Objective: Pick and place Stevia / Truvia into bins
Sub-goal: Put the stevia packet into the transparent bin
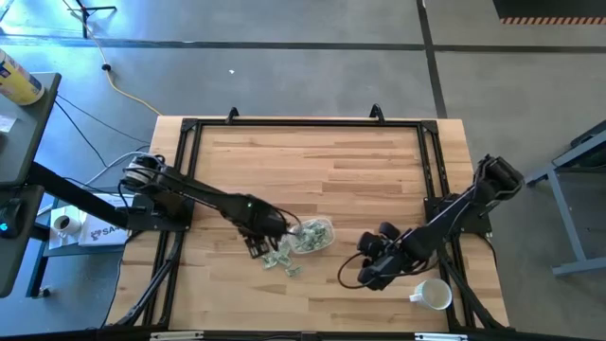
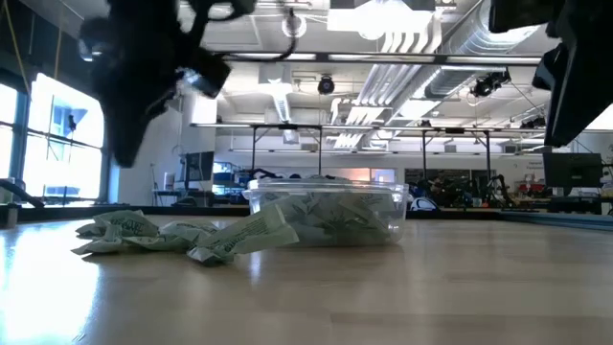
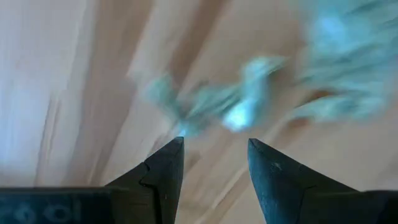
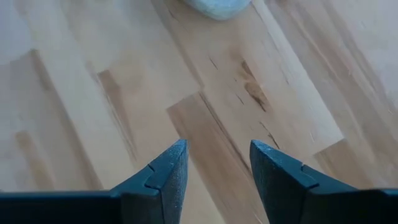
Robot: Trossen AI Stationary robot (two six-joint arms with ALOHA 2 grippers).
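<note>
The clear bin stands on the wooden table near its middle, filled with pale green and white Stevia packets. More packets lie in a loose heap on the table beside the bin, toward the near left. My left gripper hangs above the table just left of that heap, open, pointing down, with nothing between its fingers. The heap shows blurred beyond them. My right gripper is open over bare wood to the right of the bin, whose edge shows ahead of it.
A white handled mug stands at the near right, close beside my right arm. A black frame runs along the table's far and side edges. Bare wood lies across the far half of the table.
</note>
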